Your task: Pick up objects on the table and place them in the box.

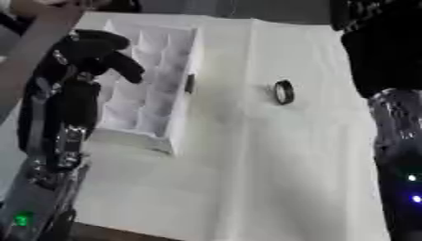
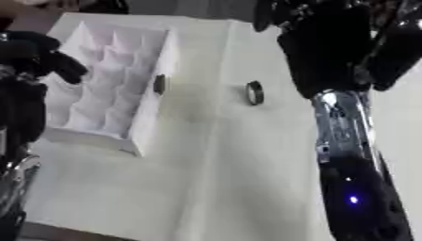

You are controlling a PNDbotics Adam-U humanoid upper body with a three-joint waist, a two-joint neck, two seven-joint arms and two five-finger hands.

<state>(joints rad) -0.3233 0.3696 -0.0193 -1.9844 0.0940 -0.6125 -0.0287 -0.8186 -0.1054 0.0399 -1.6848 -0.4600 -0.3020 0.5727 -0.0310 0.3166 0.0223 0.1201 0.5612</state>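
Left hand [image 1: 99, 54] hangs over the white divided box [image 1: 152, 84] at the worktop's [image 1: 272, 179] left edge, fingers curled, holding nothing. Right hand [image 2: 329, 47] near far right edge, fingers unclear. Dark ring [image 1: 284, 92] stands mid-worktop; small dark piece [image 1: 190, 84] touches box wall.

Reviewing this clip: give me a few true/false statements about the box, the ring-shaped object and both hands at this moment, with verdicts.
1. The white box is split into compartments. True.
2. The dark ring lies inside the box. False: it stands on edge on the table, right of the box.
3. The left hand is over the box's left side. True.
4. The right hand holds the ring. False: it is apart from the ring, to its right.
5. A small dark object sits against the box's right wall. True.
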